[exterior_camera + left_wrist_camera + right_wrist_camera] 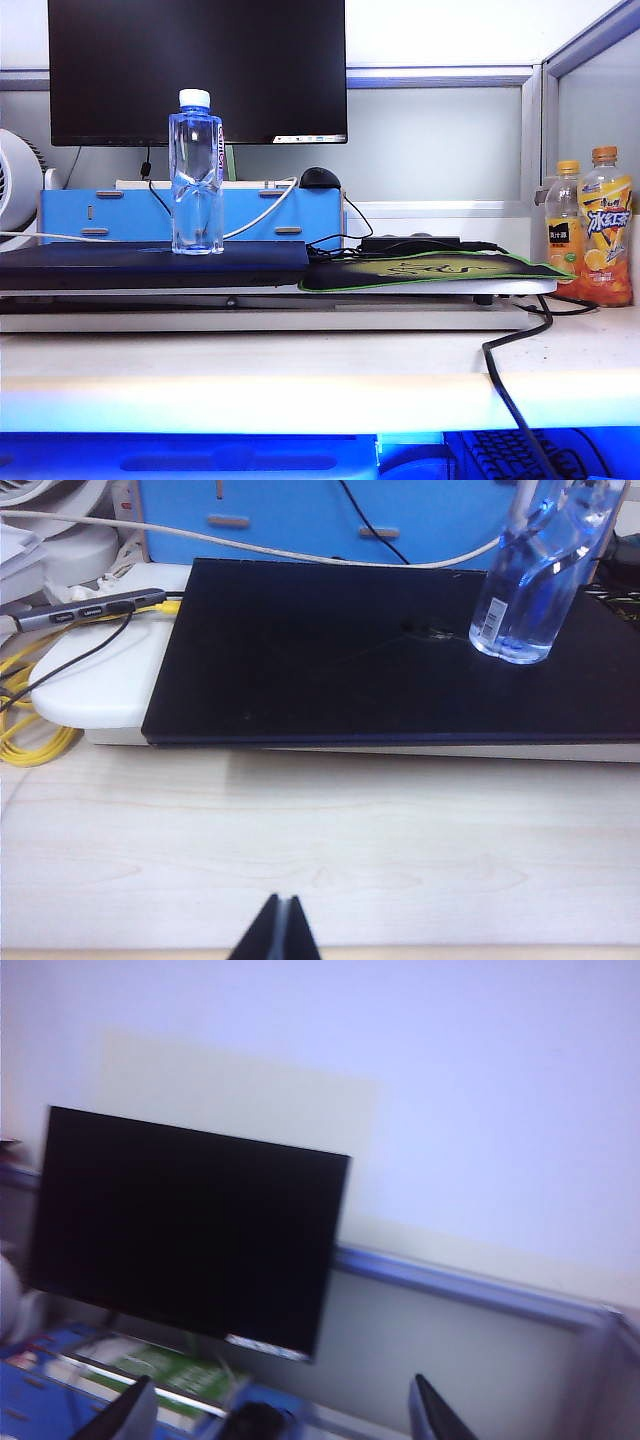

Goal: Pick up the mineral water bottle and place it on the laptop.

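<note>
Mineral water bottle (196,172) stands upright on the laptop (150,264), toward its right end. Left gripper (277,928) hangs over bare desk (320,840) in front of the laptop, jaws closed together. Right gripper (285,1415), jaws spread wide and empty, faces the monitor (185,1225).

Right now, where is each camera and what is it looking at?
Exterior view: low in front of the desk, facing the mineral water bottle standing on the laptop; no arm shows.
Left wrist view: above the tabletop, looking down at laptop and bottle; the left gripper, fingers together, pokes in.
Right wrist view: raised, facing the monitor and wall; the right gripper, fingers apart, holds nothing.
Shared: exterior and left wrist views both show bottle and laptop.
</note>
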You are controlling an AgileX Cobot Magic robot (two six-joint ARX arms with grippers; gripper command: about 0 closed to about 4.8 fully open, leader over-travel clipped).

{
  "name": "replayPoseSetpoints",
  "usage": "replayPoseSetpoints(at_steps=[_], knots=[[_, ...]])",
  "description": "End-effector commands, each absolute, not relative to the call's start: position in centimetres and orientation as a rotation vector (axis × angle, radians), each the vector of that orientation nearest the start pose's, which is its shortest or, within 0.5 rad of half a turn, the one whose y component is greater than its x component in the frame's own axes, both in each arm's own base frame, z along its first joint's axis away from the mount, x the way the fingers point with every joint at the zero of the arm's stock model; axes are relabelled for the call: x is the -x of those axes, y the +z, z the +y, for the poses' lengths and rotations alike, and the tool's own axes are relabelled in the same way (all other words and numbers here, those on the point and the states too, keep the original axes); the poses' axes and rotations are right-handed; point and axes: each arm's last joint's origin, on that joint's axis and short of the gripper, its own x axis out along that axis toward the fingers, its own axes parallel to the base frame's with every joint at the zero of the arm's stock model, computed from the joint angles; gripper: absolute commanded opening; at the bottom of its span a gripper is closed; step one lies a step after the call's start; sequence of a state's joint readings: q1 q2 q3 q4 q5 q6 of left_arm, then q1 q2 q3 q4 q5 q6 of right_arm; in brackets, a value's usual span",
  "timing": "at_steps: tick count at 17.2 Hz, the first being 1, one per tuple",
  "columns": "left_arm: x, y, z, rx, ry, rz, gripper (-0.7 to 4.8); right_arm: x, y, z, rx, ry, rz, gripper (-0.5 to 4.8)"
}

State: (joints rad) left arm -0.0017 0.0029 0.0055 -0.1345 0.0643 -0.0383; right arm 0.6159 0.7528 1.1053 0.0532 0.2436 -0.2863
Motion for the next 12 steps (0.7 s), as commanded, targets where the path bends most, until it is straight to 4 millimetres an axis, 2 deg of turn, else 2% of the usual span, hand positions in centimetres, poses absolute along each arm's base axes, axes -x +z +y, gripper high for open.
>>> replayPoseSetpoints(at_steps=[1,5,8,12], knots=[[-9.7,15.4,-0.2,0.042,-0.067,0.122,-0.02,-10.2,44.4,5.6,0.106,0.244,-0.426,3.37],[-9.7,15.4,-0.2,0.041,-0.067,0.122,-0.02,-9.5,40.4,3.8,0.114,0.138,-0.380,3.37],[-9.7,15.4,-0.2,0.041,-0.066,0.122,-0.02,-9.3,36.4,2.7,0.014,0.075,-0.319,3.37],[-9.7,15.4,-0.2,0.042,-0.067,0.122,-0.02,-9.3,31.6,1.8,0.021,0.040,-0.252,3.37]])
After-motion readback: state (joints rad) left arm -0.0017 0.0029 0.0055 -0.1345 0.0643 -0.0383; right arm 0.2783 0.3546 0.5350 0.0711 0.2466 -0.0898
